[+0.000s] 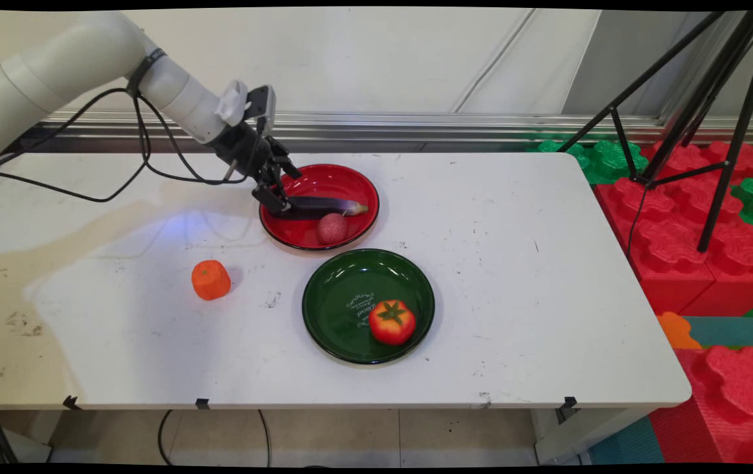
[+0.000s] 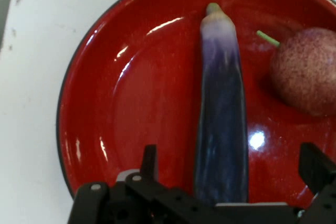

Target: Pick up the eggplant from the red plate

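Observation:
A long purple eggplant lies across the red plate. My gripper is low over the plate's left side, open, with a finger on each side of the eggplant's thick end and a gap to both. A speckled pink round fruit with a green stem rests in the same plate, just beside the eggplant.
A green plate holding a red tomato stands in front of the red plate. An orange fruit sits on the table to the left. Red and green foam blocks and a black tripod stand past the table's right edge.

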### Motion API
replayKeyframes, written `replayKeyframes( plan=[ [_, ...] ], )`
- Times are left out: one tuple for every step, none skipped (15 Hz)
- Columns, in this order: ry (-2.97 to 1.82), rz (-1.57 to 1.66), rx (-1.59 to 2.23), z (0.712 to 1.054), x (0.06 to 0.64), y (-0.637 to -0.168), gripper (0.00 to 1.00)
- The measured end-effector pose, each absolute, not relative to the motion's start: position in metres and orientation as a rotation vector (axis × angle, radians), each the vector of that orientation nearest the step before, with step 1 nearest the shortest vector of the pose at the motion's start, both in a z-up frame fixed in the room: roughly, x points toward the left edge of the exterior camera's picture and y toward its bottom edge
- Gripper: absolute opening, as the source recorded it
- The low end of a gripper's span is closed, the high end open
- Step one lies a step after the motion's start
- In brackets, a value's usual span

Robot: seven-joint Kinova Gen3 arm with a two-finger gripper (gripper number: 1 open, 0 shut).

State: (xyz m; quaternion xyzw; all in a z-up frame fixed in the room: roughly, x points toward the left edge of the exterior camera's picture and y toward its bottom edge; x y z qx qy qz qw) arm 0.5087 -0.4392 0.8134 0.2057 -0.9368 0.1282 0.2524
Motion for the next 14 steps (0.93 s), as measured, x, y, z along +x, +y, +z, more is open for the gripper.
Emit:
replayKeyframes(
  plan=[
    [-2.555,0.343,0.555,0.810,0.507,-0.441,1.00],
    [-2.561,0.340,0.551,0.807,0.506,-0.443,1.00],
    [-2.567,0.337,0.548,0.805,0.505,-0.445,1.00],
    [-2.571,0.335,0.545,0.803,0.504,-0.446,1.00],
    [-2.574,0.333,0.542,0.801,0.503,-0.447,1.00],
    [-2.577,0.331,0.541,0.800,0.503,-0.448,1.00],
    [-2.581,0.328,0.538,0.798,0.502,-0.449,1.00],
    [-2.585,0.326,0.536,0.796,0.501,-0.450,1.00],
    [-2.589,0.323,0.534,0.795,0.500,-0.451,1.00],
    [-2.591,0.321,0.532,0.793,0.499,-0.451,1.00],
    [-2.593,0.320,0.529,0.792,0.498,-0.452,1.00],
    [-2.595,0.320,0.527,0.791,0.497,-0.452,0.00],
    [-2.595,0.320,0.525,0.790,0.496,-0.453,0.00],
    [-2.595,0.319,0.524,0.790,0.496,-0.453,0.00]
  ],
)
